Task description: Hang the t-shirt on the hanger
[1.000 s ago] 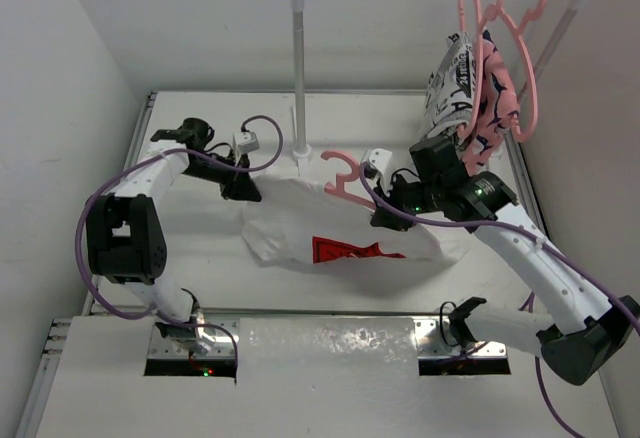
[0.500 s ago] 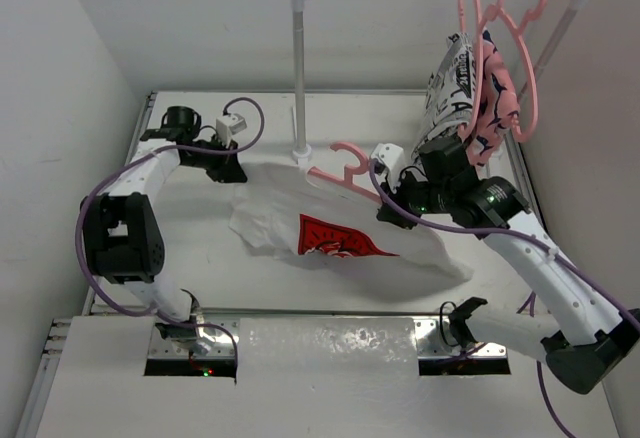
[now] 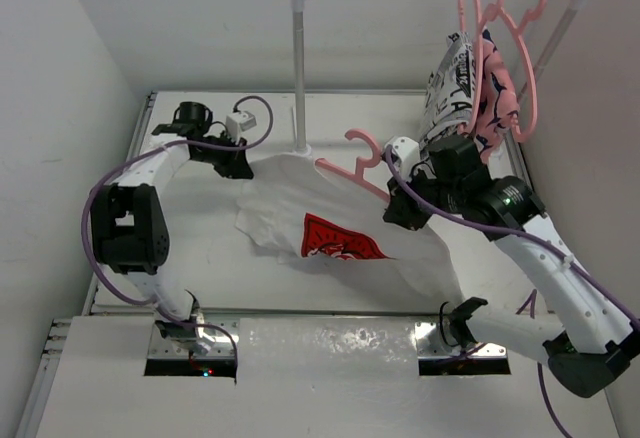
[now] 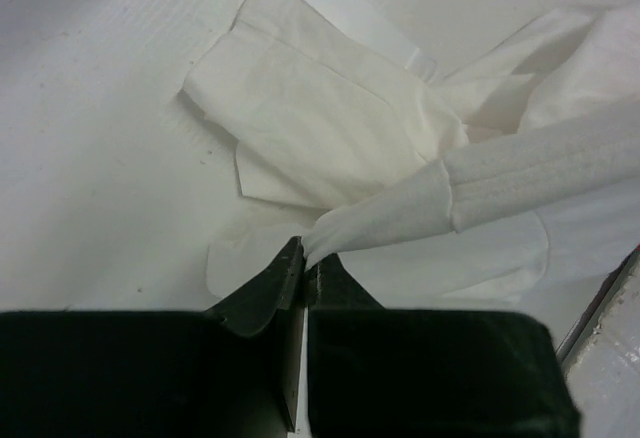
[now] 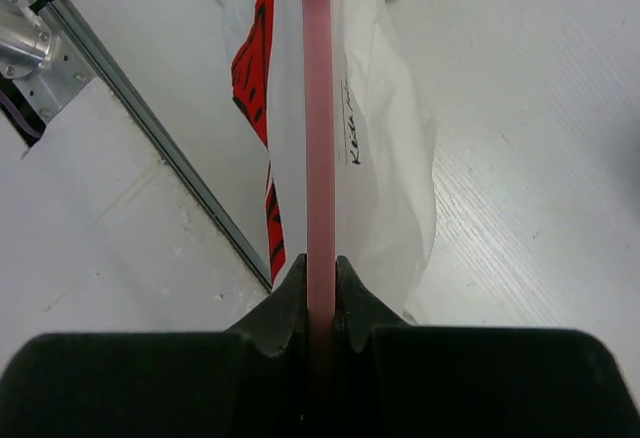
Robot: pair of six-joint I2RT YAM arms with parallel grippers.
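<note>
White red-printed t-shirt point(image 3: 290, 193) half-raised, tilted pink hanger point(image 3: 345, 173) touching it

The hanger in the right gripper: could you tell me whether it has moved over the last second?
Yes. In the top view the hanger's hook has shifted right and upward, away from the rack post and nearer the hung garments.

The t-shirt point(image 3: 290, 198) is plain white, with a red graphic point(image 3: 335, 238) on it that carries small black marks. The hanger point(image 3: 350, 176) is pink. The fingers point(image 4: 265, 288) are black and the desk point(image 3: 200, 248) is white. One hanging garment point(image 3: 448, 83) has a black-and-white pattern; the other garment point(image 3: 497, 108) is pink and navy.
</note>
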